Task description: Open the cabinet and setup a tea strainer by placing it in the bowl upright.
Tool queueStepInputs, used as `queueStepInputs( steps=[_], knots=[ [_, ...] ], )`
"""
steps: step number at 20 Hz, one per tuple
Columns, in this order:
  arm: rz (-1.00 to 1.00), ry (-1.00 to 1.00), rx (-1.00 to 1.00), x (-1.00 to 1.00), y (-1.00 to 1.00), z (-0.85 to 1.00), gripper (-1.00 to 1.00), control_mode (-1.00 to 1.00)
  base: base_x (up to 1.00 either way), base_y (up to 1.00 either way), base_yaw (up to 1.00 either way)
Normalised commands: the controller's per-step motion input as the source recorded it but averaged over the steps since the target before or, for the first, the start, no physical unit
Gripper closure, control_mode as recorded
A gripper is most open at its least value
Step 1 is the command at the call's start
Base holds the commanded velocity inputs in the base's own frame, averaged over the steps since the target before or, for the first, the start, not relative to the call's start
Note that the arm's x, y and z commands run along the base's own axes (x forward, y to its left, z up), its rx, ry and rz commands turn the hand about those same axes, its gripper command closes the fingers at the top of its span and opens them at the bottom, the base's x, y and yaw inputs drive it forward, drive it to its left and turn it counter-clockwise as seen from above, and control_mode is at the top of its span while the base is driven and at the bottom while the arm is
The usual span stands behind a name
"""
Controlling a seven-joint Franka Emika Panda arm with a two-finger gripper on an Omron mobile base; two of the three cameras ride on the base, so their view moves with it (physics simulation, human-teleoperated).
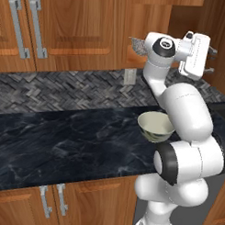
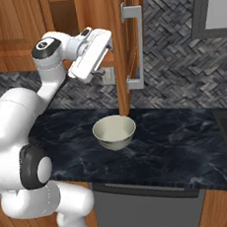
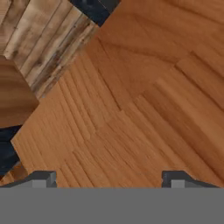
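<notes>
Cabinet [image 2: 123, 50]: door swung open, edge-on above the bowl, bar handle [image 2: 139, 46] vertical.
Tea strainer [image 1: 138, 45]: on the cabinet shelf, above the bowl; mesh partly visible behind the arm, handle direction unclear.
Bowl [image 2: 114, 131]: upright on the worktop [image 2: 178, 143], ready to receive.
End effector [image 2: 101, 62]: fingers wide, empty, raised in front of the cabinet opening, likely reaching for the strainer.

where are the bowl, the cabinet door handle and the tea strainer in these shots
bowl [image 2: 114, 131]: right base view, on its pale inside.
cabinet door handle [image 2: 140, 45]: right base view, on the long silver bar.
tea strainer [image 1: 138, 45]: left base view, on the grey mesh showing left of the arm's wrist.
</notes>
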Motion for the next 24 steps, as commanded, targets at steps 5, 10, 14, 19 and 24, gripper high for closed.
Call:
queueStepInputs(
  steps=[5,10,14,19,24],
  knots=[
    [0.02,-0.16,0.26,0.01,0.57,-0.03,-1.0,-1.0,0.0,0.0,0.0],
    [0.24,-0.09,0.39,0.28,0.55,0.0,-1.0,-1.0,0.0,0.0,0.0],
    [0.33,-0.23,0.31,0.35,0.58,0.0,-1.0,-1.0,0.0,0.0,0.0],
    [0.45,-0.48,0.25,0.44,0.37,0.0,-1.0,-1.0,0.0,0.0,0.0],
    [0.36,-0.48,0.42,0.4,0.04,0.0,-1.0,-1.0,0.0,0.0,0.0]
  ],
)
